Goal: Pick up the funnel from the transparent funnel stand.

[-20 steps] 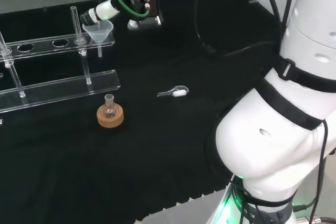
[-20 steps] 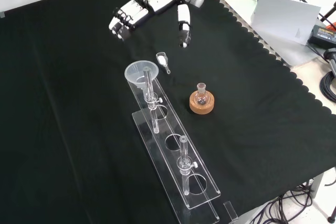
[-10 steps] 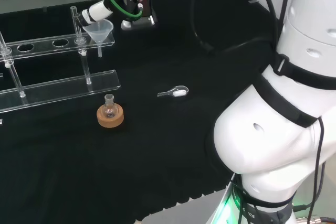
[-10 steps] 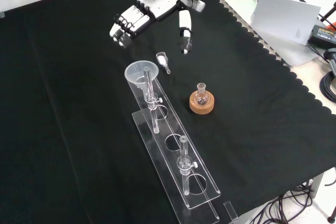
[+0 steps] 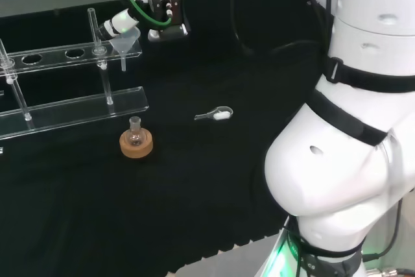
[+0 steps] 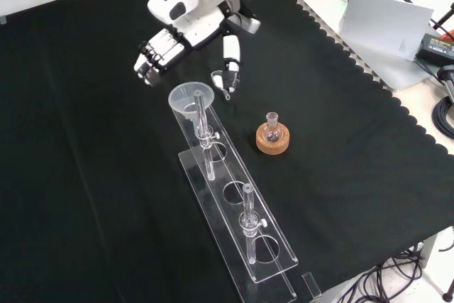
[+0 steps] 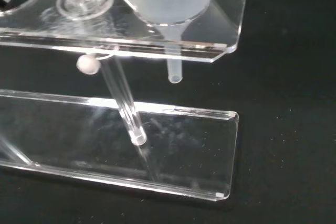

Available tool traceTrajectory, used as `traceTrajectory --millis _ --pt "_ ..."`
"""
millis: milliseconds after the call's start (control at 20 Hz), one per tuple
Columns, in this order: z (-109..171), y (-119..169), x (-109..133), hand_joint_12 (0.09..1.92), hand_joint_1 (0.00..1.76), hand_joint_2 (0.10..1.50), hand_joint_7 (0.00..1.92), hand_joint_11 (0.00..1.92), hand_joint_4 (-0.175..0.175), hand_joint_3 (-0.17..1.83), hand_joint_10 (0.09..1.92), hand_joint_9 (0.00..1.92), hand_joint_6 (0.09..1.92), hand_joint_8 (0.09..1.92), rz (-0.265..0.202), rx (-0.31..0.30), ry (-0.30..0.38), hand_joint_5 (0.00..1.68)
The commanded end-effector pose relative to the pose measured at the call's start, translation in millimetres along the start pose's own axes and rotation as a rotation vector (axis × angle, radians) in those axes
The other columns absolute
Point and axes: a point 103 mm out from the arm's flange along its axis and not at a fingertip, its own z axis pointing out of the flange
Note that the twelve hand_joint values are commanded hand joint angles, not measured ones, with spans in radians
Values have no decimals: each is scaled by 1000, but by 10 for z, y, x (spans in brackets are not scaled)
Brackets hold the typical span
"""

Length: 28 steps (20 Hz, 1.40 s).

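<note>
The clear funnel (image 6: 190,98) sits in the end hole of the transparent stand (image 6: 250,240), its stem (image 7: 174,70) hanging below the upper shelf (image 7: 223,31). In the head view the funnel (image 5: 125,44) is at the stand's (image 5: 71,113) right end. My hand (image 6: 193,28) hovers just beyond that end, open: its fingers (image 6: 151,59) and thumb (image 6: 230,56) are spread to either side and do not touch the funnel. In the head view the hand's fingers (image 5: 120,22) hang right above the funnel's rim.
A small round flask on a cork ring (image 6: 273,138) stands right of the stand in the front view. A small clear scoop (image 6: 218,80) lies on the cloth. Upright rods (image 6: 247,212) rise from the stand. The cloth's scalloped edge (image 6: 383,94) runs along the right.
The hand has come down and moved toward the funnel's end of the stand, staying open. The funnel, flask and scoop have not moved.
</note>
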Motion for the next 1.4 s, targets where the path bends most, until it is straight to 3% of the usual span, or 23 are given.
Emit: traceTrajectory --millis 50,350,900,1400 --pt "61 69 -61 379 419 696 51 0 9 16 87 0 87 87 19 30 5 0" --pt "75 56 1 386 423 701 55 0 9 17 87 2 87 87 68 48 52 0" --pt "59 -91 155 398 415 710 62 0 9 20 87 3 87 87 35 57 47 0" --pt "55 -142 94 406 412 711 68 0 9 20 87 6 87 87 21 53 54 0"
